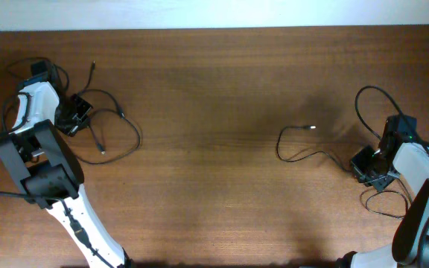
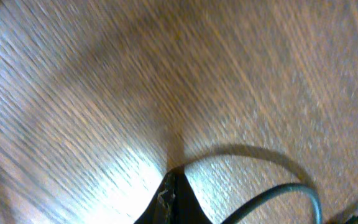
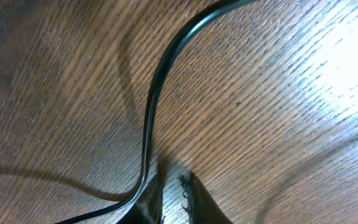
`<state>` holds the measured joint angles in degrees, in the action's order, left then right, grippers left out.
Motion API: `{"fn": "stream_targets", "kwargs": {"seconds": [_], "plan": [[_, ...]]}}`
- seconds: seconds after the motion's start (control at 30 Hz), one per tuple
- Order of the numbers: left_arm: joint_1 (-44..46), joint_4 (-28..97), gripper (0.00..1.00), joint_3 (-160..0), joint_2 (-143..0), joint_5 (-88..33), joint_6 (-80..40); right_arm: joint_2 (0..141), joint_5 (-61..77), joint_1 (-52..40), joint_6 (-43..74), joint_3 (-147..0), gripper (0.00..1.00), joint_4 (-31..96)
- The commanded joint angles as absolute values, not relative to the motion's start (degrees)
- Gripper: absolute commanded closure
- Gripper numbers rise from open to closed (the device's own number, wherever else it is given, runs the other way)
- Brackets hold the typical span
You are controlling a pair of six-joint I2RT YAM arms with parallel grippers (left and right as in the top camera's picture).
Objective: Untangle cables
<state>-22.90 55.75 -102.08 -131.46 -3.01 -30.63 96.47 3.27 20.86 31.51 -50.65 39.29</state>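
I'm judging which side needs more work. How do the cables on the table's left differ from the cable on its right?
The left cables lie in several loops that cross each other, while the right cable has one open curve and a loop by the right gripper. The right cable's plug end glints bright, and one of the left cables' ends has a pale tip too. All are thin, black and flat on the wooden table.

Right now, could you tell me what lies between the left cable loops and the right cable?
Only bare table between the left cable loops and right cable, seen overhead.
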Motion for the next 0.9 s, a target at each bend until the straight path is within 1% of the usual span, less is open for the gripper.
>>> {"fn": "stream_targets", "kwargs": {"seconds": [0.0,0.1,0.2,0.33,0.5,0.73,0.87], "plan": [[-22.17,52.97,1.00,-99.94,-129.69,-3.33,-29.71,97.14,3.38,20.97,31.99,-49.39,0.85,38.85],[-22.24,41.95,1.00,-99.94,-125.69,8.27,-29.69,97.14,3.38,20.97,31.99,-49.39,0.86,38.68],[-22.31,30.37,1.00,-99.92,-125.78,9.96,-29.69,97.14,3.38,20.97,31.99,-49.39,0.85,38.81],[-23.05,24.91,1.00,-99.90,-126.30,17.02,-29.67,97.14,3.40,20.97,32.01,-49.39,0.85,38.79],[-25.04,26.24,1.00,-99.90,-131.63,17.37,-29.69,97.14,3.40,20.97,31.99,-49.39,0.85,38.81],[-25.04,30.15,1.00,-99.74,-135.66,12.78,-29.69,97.14,3.40,20.97,31.99,-49.39,0.85,38.83],[-25.04,35.48,1.00,-99.70,-135.74,11.07,-29.69,97.14,3.38,20.97,31.99,-49.39,0.85,38.37]]}}
